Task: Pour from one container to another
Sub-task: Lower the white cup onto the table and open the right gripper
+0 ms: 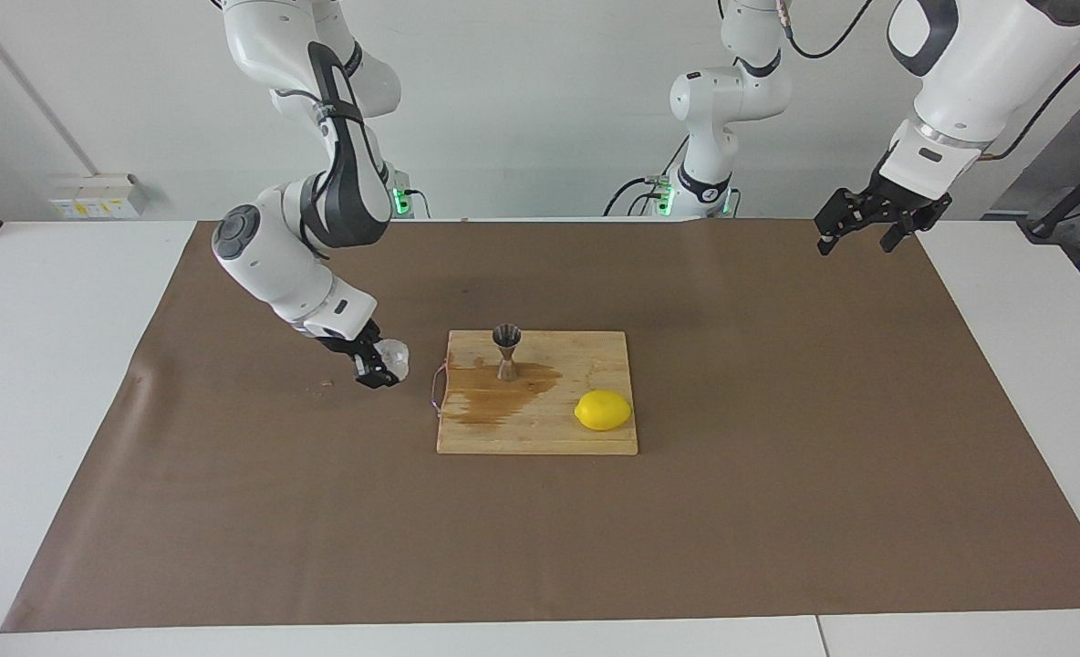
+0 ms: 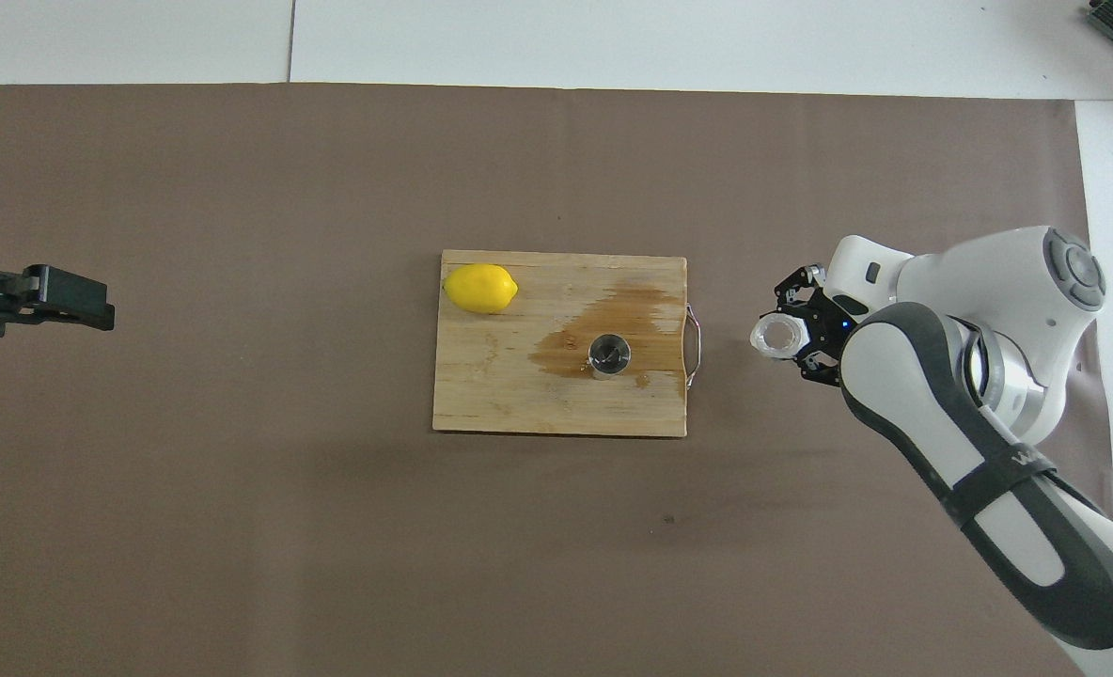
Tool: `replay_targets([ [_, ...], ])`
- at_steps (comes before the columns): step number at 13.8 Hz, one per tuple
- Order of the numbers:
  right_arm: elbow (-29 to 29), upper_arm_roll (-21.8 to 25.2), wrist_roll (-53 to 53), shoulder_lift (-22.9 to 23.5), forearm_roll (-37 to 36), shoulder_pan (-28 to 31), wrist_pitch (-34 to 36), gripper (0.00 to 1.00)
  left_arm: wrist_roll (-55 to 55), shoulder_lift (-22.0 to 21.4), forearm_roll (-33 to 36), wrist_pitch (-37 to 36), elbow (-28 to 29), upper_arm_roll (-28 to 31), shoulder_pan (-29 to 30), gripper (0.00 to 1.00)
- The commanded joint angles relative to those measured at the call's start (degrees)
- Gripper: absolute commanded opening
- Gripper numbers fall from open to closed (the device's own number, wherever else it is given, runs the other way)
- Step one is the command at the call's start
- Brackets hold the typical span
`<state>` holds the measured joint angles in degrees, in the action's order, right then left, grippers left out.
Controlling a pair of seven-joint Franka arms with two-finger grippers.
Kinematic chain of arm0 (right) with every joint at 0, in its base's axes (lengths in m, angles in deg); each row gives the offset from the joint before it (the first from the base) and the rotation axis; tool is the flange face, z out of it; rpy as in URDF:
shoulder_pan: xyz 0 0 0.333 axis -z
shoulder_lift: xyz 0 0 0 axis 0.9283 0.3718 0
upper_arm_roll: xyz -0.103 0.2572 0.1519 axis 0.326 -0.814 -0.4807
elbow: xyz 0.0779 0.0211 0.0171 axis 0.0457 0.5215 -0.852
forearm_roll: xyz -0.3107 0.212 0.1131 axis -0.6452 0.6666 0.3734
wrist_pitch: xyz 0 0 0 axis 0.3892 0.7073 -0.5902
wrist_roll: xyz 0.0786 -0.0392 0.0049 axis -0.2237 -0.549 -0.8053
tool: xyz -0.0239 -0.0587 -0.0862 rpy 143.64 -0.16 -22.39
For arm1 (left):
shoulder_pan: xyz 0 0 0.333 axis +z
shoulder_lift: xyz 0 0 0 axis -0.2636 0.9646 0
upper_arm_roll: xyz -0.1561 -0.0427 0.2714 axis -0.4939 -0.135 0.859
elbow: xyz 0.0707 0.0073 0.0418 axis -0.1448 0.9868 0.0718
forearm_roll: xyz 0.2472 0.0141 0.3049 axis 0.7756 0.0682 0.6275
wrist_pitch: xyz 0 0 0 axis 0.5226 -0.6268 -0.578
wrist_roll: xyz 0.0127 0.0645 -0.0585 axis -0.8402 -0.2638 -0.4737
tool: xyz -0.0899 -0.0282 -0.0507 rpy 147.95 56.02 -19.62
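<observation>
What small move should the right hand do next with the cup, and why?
Probably lower the cup straight down onto the brown mat and let go. The right hand holds it low over the mat beside the board, away from the jigger. A brown spill already wets the board around the jigger, so pouring looks finished. The left hand waits raised.

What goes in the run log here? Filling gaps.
right tool: holds clear cup over mat | left tool: waiting | jigger: on board

Jigger [image 1: 506, 351] — polished steel, glossy. Cup [image 1: 393, 359] — clear plastic. Board [image 1: 595, 351] — pale wood, wet-stained. Lemon [image 1: 603, 411] — waxy. Table [image 1: 777, 511] cover — matt brown paper.
</observation>
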<state>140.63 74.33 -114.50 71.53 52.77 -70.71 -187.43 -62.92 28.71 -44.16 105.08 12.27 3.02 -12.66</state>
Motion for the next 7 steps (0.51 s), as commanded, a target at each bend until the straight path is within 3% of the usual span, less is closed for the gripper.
replay_targets([
  [1, 3.3, -0.7, -6.6, -1.7, 2.0, 4.1, -1.3, 0.00, -0.1, -0.1, -0.7, -1.1, -0.7, -0.4, 0.7, 1.00],
  [7, 7.2, -0.7, -13.2, -1.4, 2.4, 8.5, -5.6, 0.00, -0.1, -0.1, -0.7, -1.1, -0.7, -0.3, 0.7, 1.00],
])
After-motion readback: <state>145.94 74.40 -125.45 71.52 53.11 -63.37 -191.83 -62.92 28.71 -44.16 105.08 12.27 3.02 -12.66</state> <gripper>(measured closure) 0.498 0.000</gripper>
